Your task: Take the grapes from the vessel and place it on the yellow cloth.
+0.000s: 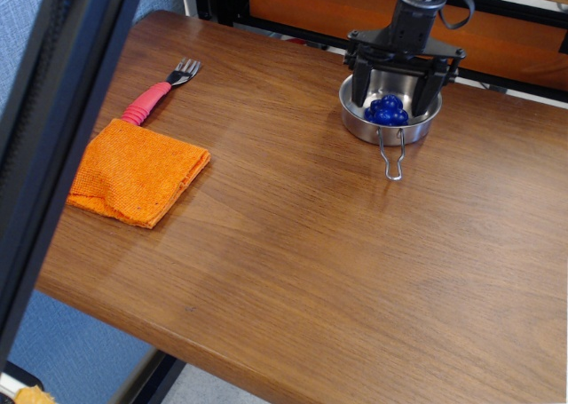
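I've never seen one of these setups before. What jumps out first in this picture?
Probably the black gripper, open, hanging at the far right of the wooden table with a finger on either side of the blue grapes in the shiny steel bowl. Next, the bright orange cloth lying at the left, with a red-handled fork just behind it.

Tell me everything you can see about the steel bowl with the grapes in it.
The steel bowl is shallow, round and shiny, standing upright on the wooden table near its far right edge. A folding wire loop handle sticks out from its near rim above the wood. Inside sits a glossy cluster of deep-blue grapes. The open gripper is lowered over the bowl, one finger on each side of the grapes; whether it touches anything cannot be told.
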You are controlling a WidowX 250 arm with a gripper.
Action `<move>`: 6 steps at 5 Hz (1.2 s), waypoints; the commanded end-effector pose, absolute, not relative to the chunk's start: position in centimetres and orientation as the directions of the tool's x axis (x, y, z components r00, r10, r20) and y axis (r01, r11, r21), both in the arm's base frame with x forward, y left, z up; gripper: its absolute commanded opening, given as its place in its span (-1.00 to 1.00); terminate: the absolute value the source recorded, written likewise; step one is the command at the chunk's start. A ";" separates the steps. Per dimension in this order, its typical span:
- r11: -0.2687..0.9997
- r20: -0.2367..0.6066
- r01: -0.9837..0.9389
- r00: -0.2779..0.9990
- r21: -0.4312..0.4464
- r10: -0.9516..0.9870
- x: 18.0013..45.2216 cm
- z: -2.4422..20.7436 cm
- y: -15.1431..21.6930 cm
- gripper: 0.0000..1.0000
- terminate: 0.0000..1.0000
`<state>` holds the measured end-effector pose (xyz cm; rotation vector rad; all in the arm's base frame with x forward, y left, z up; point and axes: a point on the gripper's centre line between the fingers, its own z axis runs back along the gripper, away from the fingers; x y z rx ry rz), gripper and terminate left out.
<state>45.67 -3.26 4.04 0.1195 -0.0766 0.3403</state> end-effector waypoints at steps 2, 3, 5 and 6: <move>0.938 0.128 -0.338 0.936 0.079 0.327 46.6 5.9 -3.3 -1.00 -1.00; 0.941 0.139 -0.332 0.937 0.060 0.321 46.7 6.5 -3.5 -1.00 -1.00; 0.926 0.236 -0.376 0.904 0.040 0.357 46.8 11.6 -2.1 -1.00 -1.00; 0.909 0.286 -0.417 0.874 0.027 0.393 46.5 13.7 -1.4 -1.00 -1.00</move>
